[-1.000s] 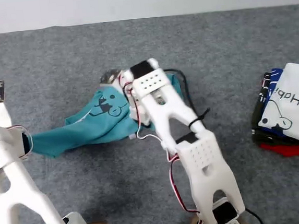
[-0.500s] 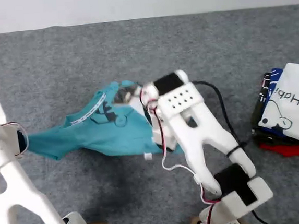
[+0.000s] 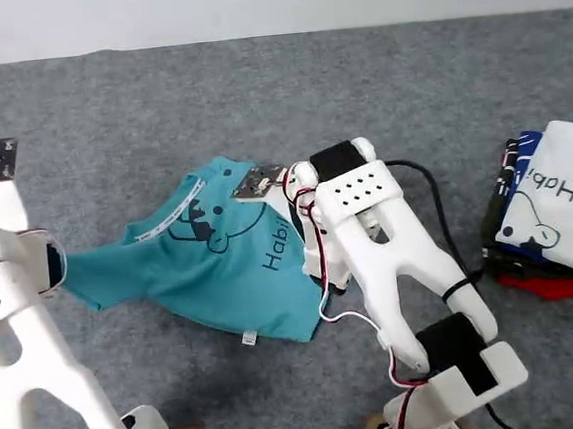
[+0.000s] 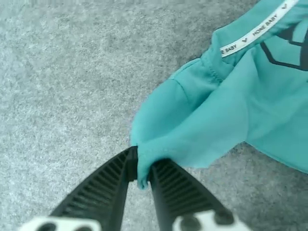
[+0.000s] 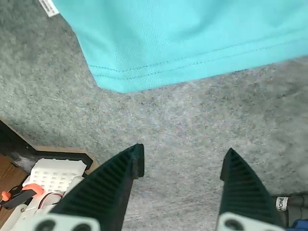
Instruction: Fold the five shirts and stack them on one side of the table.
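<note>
Teal shirt [image 3: 210, 256] lies half spread and rumpled on the grey table [image 3: 406, 94], well apart from the stack of folded shirts [image 3: 553, 221] at the table's edge. I've got the left gripper [image 4: 141, 178] clamped on the sleeve tip at the shirt's end farthest from that stack. My right gripper [image 5: 183, 161] hangs with its fingers apart over bare table just beside the hem, on the shirt's stack-facing side, holding nothing.

Bright, even overhead light; soft, faint shadows on the grey table [image 3: 426, 92]
</note>
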Available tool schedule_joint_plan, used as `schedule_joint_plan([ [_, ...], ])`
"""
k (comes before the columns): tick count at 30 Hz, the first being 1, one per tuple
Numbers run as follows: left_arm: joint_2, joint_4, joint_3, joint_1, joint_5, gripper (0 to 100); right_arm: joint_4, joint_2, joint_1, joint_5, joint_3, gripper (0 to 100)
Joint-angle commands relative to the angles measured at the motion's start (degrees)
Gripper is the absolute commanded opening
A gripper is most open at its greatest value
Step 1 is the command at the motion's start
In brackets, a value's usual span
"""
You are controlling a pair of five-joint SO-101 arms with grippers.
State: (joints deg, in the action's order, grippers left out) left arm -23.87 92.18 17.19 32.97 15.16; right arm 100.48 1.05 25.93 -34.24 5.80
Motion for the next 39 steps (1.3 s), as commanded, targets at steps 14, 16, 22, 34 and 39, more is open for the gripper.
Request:
schedule_joint_plan([
  [14,-1.9,-7.4,6.5,6.8,-0.1,1,-7.3,3.1,22.6,6.7,5.5,26.3],
  [16,-1.9,-7.8,7.3,7.4,0.0,1,-9.2,6.3,22.9,6.7,5.3,26.3],
  [22,-1.9,-8.0,8.7,7.4,1.5,1,-13.2,13.9,25.0,6.8,5.3,26.3],
  [34,-1.9,-7.7,8.7,7.5,1.4,1,-16.5,26.2,25.3,8.7,5.3,26.2],
  [39,-1.9,-7.6,8.7,7.5,1.4,1,-16.0,29.1,25.3,8.7,5.2,12.2],
])
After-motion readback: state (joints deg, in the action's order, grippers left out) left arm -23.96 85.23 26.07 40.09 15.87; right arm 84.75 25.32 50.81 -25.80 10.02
